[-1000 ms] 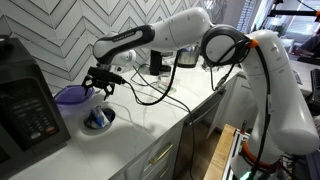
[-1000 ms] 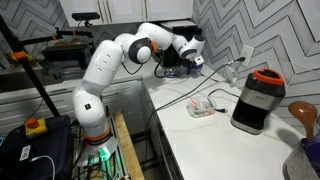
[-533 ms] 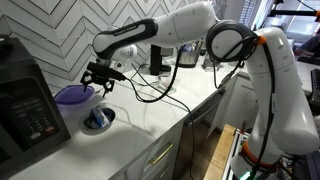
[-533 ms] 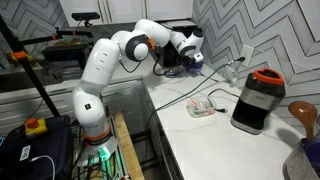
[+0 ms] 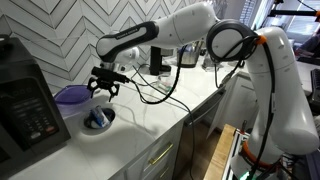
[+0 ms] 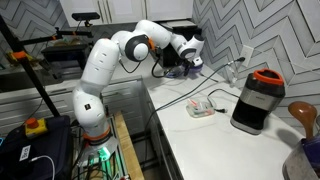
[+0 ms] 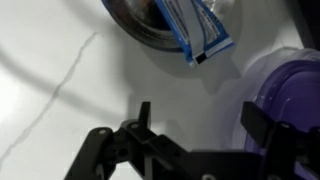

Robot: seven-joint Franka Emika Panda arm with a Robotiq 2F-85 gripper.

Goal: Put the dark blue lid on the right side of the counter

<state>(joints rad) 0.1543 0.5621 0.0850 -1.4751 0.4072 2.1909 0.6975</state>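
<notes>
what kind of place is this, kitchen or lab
Most likely a kitchen: a long white counter with cabinet drawers below, a herringbone tile backsplash behind it, and a black keypad appliance, probably a microwave, standing on it.

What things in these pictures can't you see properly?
1. The dark blue lid: wrist view, cut off by the right edge.
2. The grey dish: wrist view, cut off by the top edge; its blue-and-white contents are too blurred to name.
3. Lid and dish: hard to make out in one exterior view, behind the arm.
4. Whether the gripper touches the lid: too small in an exterior view.
</notes>
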